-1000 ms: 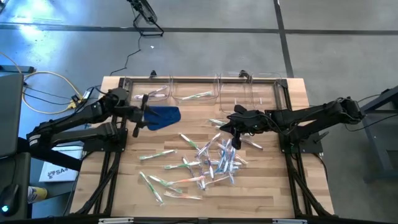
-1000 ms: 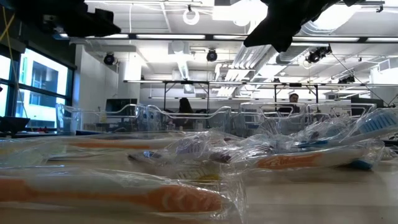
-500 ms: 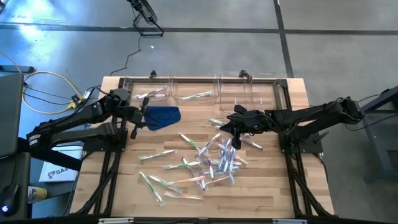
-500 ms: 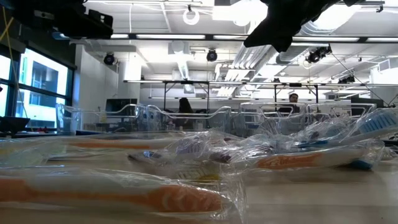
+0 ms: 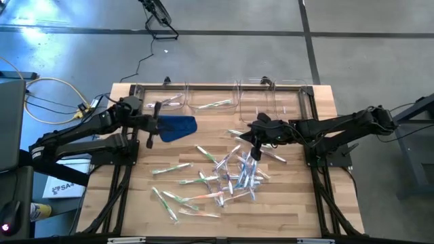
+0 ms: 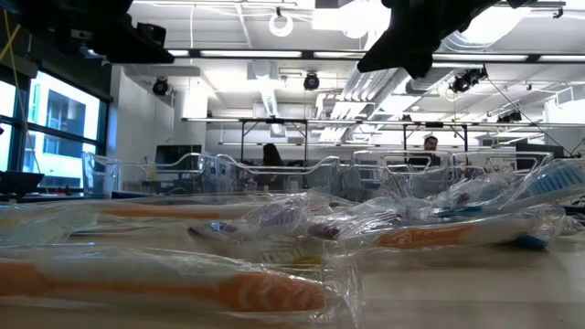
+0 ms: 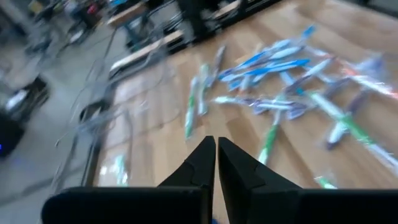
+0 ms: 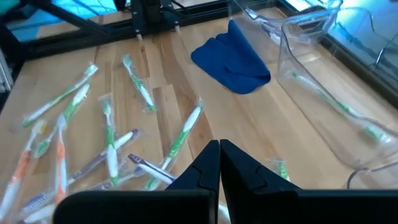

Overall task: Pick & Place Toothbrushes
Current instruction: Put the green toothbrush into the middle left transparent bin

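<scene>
Two bins (image 5: 203, 100) at upper centre hold some toothbrushes; most toothbrushes (image 5: 227, 177) lie scattered mid-table. Left gripper (image 5: 150, 127), by the cloth (image 5: 176, 127), has just clenched empty after release. Right gripper (image 5: 255, 146) hovers clenched, empty, above the pile.

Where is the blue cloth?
In the high view the blue cloth lies on the table's left part, beside the left gripper and just in front of the clear bins.

Pale striped wooden table (image 5: 285, 203). Solid deep blue cloth (image 5: 178, 126). Toothbrushes (image 5: 230, 177) in green, blue, orange and whitish, in clear glinting wrap. Clear bins (image 5: 210, 102). Black arms.
</scene>
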Tool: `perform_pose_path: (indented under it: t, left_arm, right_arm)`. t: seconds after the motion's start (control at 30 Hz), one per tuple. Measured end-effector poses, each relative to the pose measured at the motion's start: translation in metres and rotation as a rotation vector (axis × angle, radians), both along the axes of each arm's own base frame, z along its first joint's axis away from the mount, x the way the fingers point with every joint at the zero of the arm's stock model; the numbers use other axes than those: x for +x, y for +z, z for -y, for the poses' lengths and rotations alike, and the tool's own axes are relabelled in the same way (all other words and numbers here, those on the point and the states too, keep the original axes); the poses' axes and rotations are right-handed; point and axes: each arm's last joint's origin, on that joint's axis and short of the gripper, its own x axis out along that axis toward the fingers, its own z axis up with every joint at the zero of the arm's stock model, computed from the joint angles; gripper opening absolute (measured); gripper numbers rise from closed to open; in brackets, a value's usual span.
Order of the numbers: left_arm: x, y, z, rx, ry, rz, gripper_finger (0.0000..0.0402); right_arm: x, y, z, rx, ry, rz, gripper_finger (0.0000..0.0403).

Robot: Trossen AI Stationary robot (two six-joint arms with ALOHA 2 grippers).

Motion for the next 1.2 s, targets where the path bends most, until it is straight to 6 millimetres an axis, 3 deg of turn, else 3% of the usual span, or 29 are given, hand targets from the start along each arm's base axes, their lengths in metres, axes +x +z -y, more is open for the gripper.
perform_pose_path:
  t: [0.17, 0.53, 0.67, 0.83, 1.03, 1.2]
  left_arm:
    - [0.0, 0.001, -0.002, -0.055, 0.081, 0.008, 0.0013]
    - [0.009, 0.008, -0.001, -0.003, 0.024, 0.085, 0.0001]
    - [0.021, 0.009, 0.015, 0.07, -0.104, 0.104, 0.0001]
    - [0.029, -0.001, 0.037, 0.096, -0.1, 0.007, 0.0]
    - [0.026, -0.008, 0.056, -0.012, -0.163, -0.084, 0.0]
    - [0.025, -0.019, 0.066, -0.053, -0.099, -0.194, 0.0]
  right_arm:
    - [0.0, 0.0, 0.0, 0.002, 0.0, 0.0, 0.0004]
    - [0.0, 0.0, 0.0, 0.046, -0.029, 0.01, 0.0004]
    - [0.0, 0.0, 0.0, 0.046, -0.029, 0.011, 0.0004]
    - [0.0, 0.0, 0.0, 0.045, -0.029, 0.012, 0.0004]
    - [0.0, 0.0, 0.0, 0.006, -0.005, 0.003, 0.0004]
    - [0.0, 0.0, 0.001, -0.005, -0.003, 0.0, 0.0004]
